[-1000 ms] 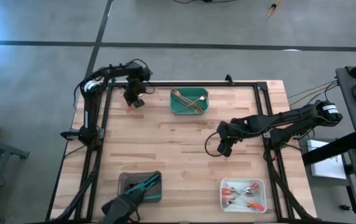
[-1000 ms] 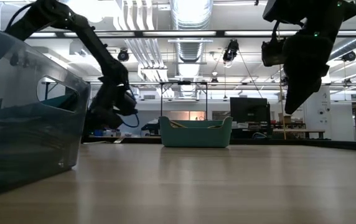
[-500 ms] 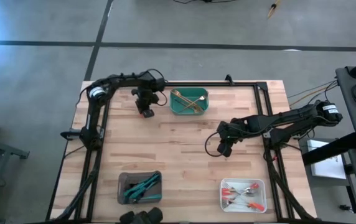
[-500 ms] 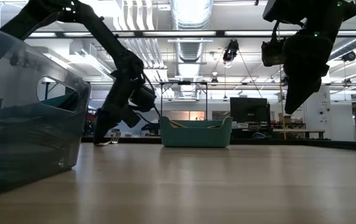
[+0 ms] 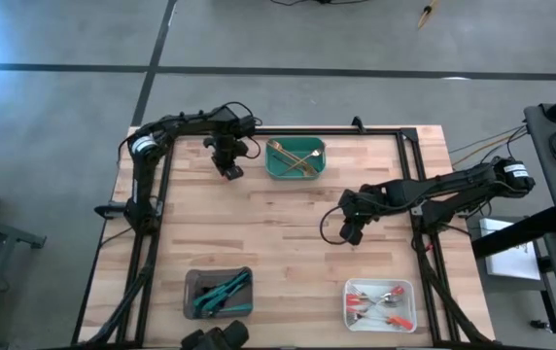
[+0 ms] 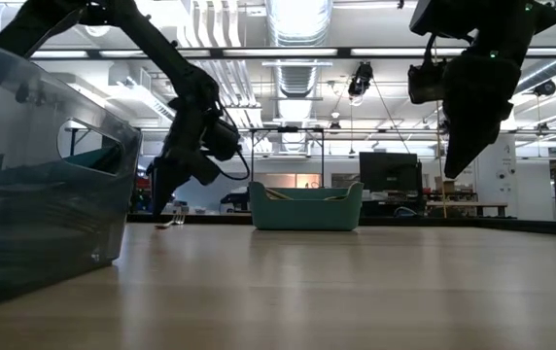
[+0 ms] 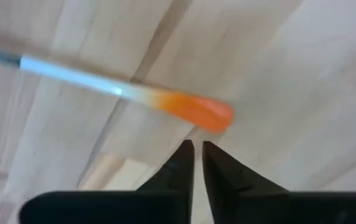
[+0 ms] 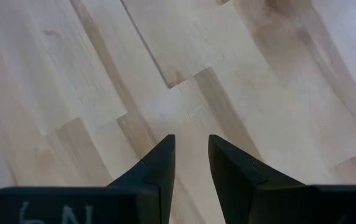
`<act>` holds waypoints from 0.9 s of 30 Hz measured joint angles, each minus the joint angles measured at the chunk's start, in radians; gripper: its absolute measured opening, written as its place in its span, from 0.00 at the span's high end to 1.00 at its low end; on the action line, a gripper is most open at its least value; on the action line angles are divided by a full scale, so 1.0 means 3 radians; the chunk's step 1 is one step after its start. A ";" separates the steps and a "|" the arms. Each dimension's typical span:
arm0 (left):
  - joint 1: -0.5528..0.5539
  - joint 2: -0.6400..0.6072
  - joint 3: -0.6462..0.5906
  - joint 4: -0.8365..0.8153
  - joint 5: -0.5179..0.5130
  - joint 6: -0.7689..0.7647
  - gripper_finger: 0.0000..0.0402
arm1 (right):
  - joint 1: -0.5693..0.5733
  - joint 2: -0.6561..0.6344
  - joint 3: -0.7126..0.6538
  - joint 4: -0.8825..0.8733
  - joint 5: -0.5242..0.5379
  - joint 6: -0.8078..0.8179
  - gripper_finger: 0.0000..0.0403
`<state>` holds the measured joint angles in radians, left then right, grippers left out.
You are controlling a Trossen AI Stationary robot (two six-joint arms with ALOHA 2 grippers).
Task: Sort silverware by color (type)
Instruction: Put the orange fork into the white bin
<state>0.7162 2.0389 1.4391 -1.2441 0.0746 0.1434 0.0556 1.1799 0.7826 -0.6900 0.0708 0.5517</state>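
A utensil with a white handle and an orange end lies on the wood just beyond my left gripper. That gripper points down near the table's far edge, left of the green tray, its fingers shut to a thin slit with nothing in it. In the low view a small piece lies on the table under it. My right gripper hangs open above bare wood at mid-right, holding nothing. My left gripper comes from above, and its fingertips stand right beside the handle's orange end. The handle lies flat on the table, across the line of the fingers. Whether the tips touch it I cannot tell.
The green tray at the far edge holds gold pieces. A grey tray at the near left holds teal-handled ones. A white tray at the near right holds red-orange ones. Bare wood lies between them.
My left gripper has gone from the table's far left corner toward the right along the far edge, nearer the green tray, rising a little. My right arm has kept still.
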 joint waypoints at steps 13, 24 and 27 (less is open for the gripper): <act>0.0003 -0.0064 0.0000 0.0325 -0.0042 -0.0715 0.65 | -0.0499 -0.0185 0.0000 -0.0166 -0.0002 -0.0539 0.78; 0.0077 -0.0039 -0.0009 0.0737 -0.0547 -0.1637 0.62 | -0.0947 -0.0451 0.0000 -0.0524 -0.0003 -0.0694 0.78; 0.0115 -0.0014 -0.0055 0.0912 -0.0567 -0.1886 0.63 | -0.1022 -0.0458 0.0000 -0.0526 -0.0009 -0.0807 0.78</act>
<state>0.7508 2.0347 1.4226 -0.9705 -0.0954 -0.4225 -0.2511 1.0425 0.7826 -0.8478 0.0682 0.3098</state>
